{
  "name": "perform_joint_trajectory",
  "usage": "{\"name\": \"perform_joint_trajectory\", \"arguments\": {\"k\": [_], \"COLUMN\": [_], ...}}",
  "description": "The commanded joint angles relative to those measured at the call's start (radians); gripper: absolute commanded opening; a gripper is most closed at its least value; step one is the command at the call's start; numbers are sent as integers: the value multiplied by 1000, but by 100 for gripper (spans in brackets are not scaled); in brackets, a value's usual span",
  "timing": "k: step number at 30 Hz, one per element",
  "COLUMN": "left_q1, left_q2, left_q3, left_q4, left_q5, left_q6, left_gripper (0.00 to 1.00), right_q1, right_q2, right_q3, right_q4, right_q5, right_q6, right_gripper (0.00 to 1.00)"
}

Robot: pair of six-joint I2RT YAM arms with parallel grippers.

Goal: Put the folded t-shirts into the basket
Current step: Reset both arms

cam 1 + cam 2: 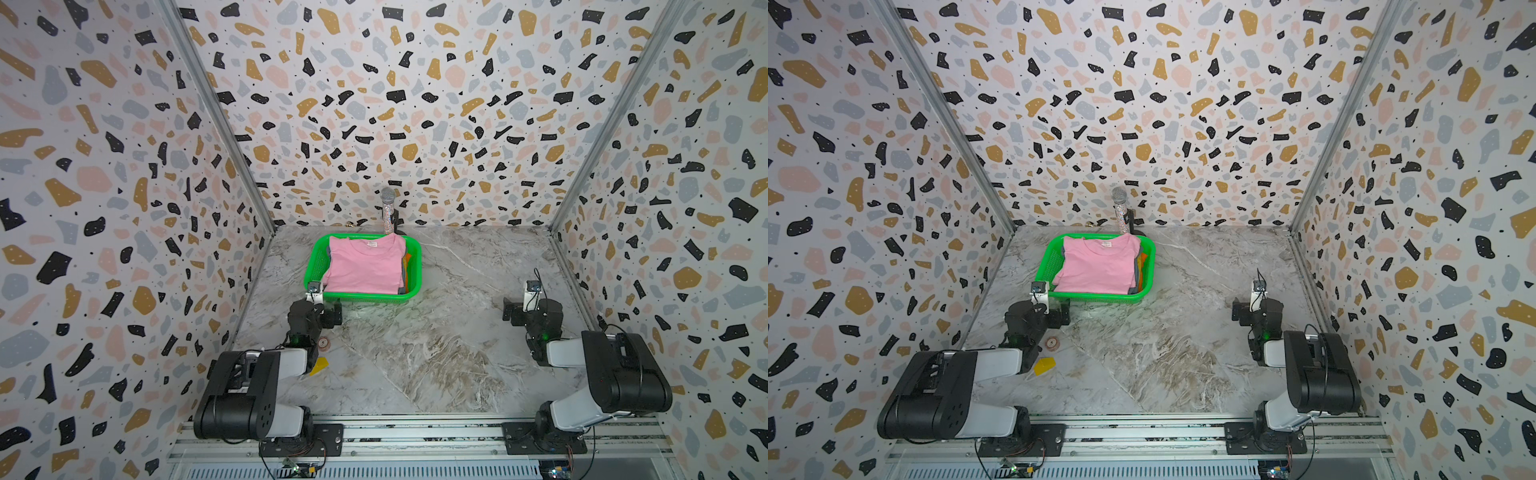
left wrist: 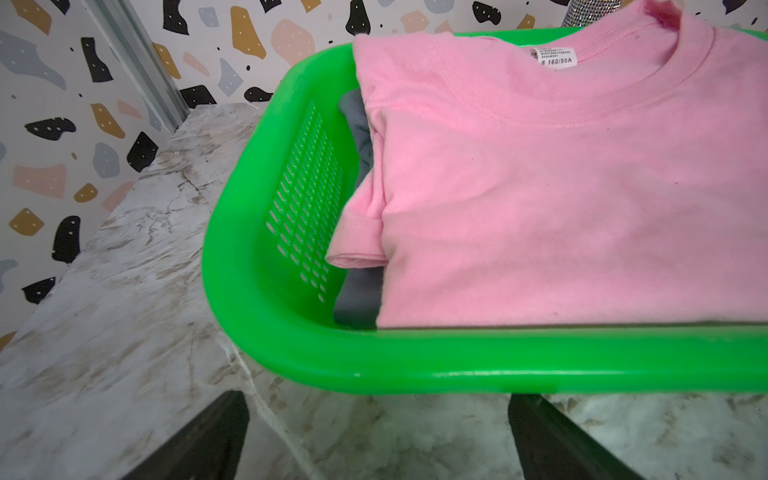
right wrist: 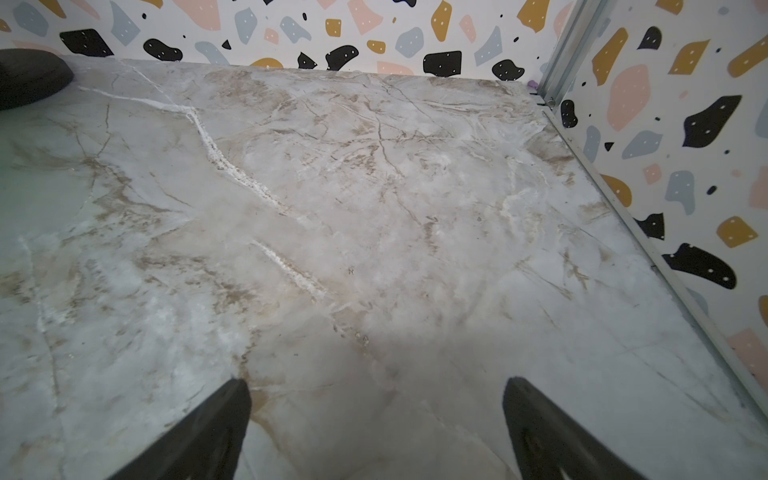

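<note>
Basket (image 1: 365,297) at far side of marble table (image 3: 374,208), before left arm; pink t-shirt (image 1: 365,266) tops stack inside, grey t-shirt (image 2: 357,293) and orange t-shirt (image 1: 1143,266) edges peeking beneath; left gripper (image 2: 378,397) jaws spread, empty, just short of basket's near rim; right gripper (image 3: 374,382) jaws spread, empty, over bare marble

Glittery microphone (image 1: 388,212) stands upright on the marble table (image 1: 436,332). Well in front of it, off left: yellow scrap (image 1: 319,365) and round disc (image 1: 323,342).

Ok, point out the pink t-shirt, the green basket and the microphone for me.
pink t-shirt (image 1: 365,266): in a top view, the middle of its folded front.
basket (image 2: 457,361): left wrist view, the rim nearest that camera.
microphone (image 1: 387,195): in a top view, its mesh head.
</note>
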Motion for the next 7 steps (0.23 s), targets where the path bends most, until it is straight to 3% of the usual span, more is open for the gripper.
{"name": "perform_joint_trajectory", "arguments": {"k": [1, 7], "left_q1": [-5, -5], "left_q2": [-2, -7], "left_q3": [15, 16], "left_q4": [35, 26], "left_q5": [-2, -21], "left_q6": [-5, -13], "left_gripper": [100, 100], "right_q1": [4, 4], "right_q2": [-15, -15], "right_q3": [17, 16], "right_q4": [7, 6], "right_q5": [-6, -6], "right_q6": [4, 4], "right_gripper": [100, 100]}}
